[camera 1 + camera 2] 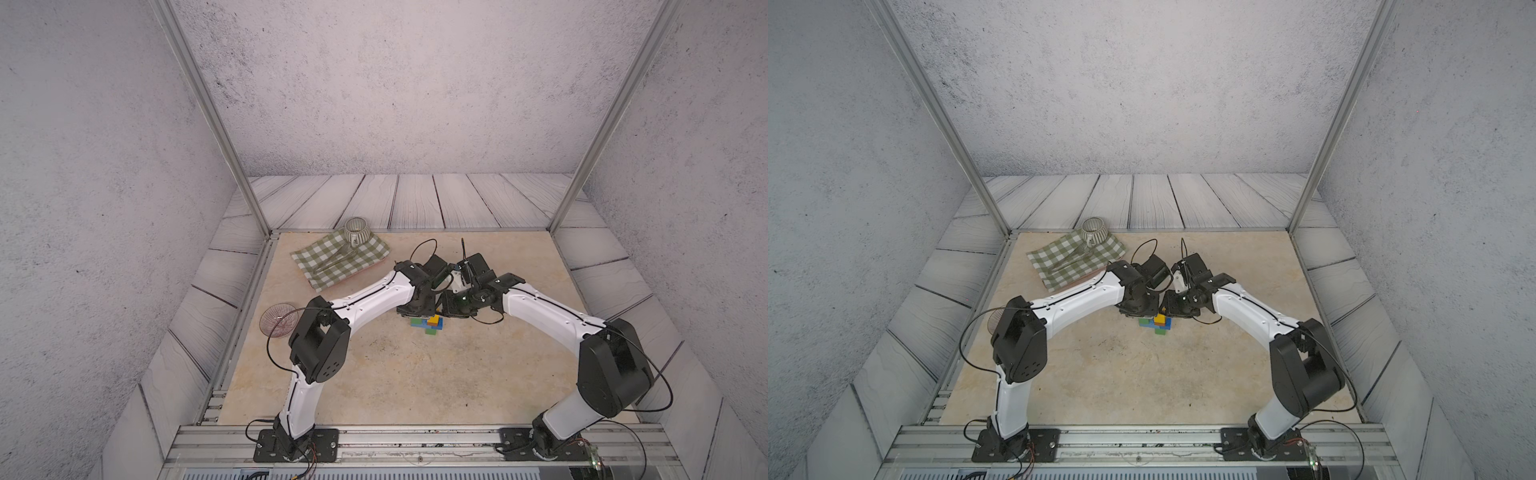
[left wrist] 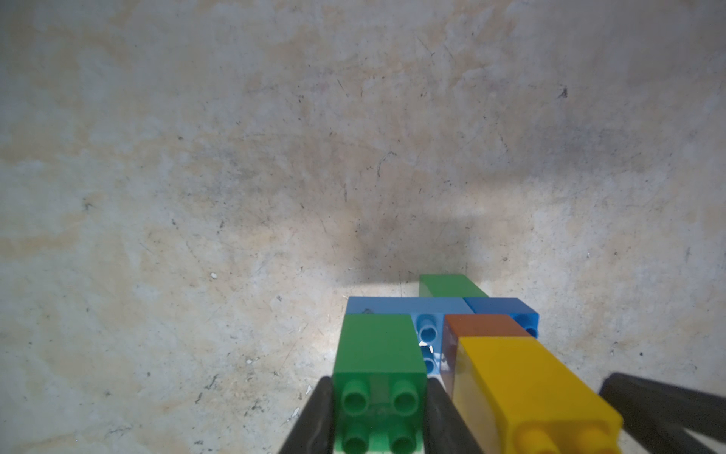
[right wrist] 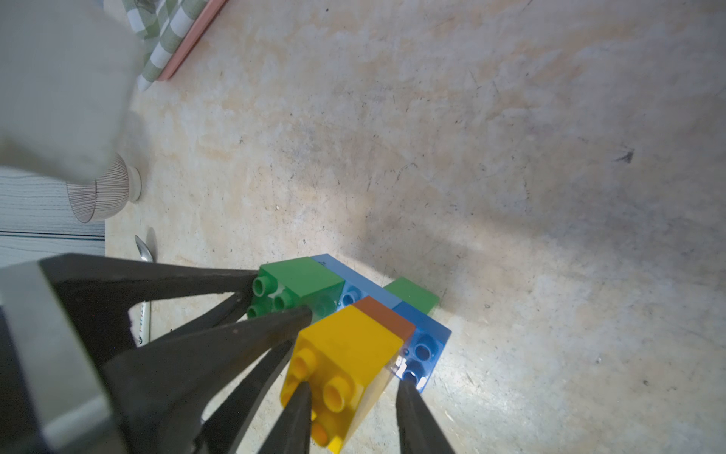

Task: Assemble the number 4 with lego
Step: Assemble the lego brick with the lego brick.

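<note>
Top views: high, front edge, angled down, whole table [image 1: 395,374]. Wrist cams: v. close, both share number 4 [image 2: 396,306].

A green checked cloth [image 1: 332,266] lies over a pink tray [image 3: 192,37] at the far left of the table [image 1: 395,374]. A ribbed cup [image 1: 356,230] stands at the cloth's far edge, and metal cutlery [image 1: 334,261] lies on the cloth just in front of it. A ribbed bowl [image 1: 276,320] sits nearer, by the table's left edge, apart from the cloth. In the right wrist view a spoon [image 3: 145,251] lies near the bowl.
</note>
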You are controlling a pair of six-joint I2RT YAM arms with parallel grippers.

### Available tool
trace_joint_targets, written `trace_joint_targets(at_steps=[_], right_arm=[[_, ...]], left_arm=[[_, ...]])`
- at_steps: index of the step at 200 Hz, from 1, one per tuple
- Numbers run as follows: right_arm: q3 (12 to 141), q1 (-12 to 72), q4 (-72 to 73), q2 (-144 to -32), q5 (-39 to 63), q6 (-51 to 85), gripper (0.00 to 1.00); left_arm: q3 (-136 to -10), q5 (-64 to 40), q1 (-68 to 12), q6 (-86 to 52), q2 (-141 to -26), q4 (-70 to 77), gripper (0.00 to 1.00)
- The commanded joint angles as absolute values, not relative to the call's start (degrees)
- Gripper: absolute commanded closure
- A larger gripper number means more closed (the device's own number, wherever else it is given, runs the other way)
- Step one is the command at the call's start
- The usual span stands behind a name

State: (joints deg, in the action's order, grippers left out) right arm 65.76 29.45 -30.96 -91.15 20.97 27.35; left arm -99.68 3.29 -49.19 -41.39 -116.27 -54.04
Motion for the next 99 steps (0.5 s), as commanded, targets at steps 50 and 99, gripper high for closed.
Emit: trace_joint_targets(at_steps=[50,99], right_arm=[[61.9,29.67,-40.26,-92.96,15.64,26.5,0.63],[62.03,29.65,-40.63,-92.78,15.42,26.67,0.63]], left_arm=[[-98.96,0.43,-49.66,-41.55,-117.42,-53.61,0.73],[-98.96,0.62,-49.63,-41.55,-116.92,-53.79,0.61]])
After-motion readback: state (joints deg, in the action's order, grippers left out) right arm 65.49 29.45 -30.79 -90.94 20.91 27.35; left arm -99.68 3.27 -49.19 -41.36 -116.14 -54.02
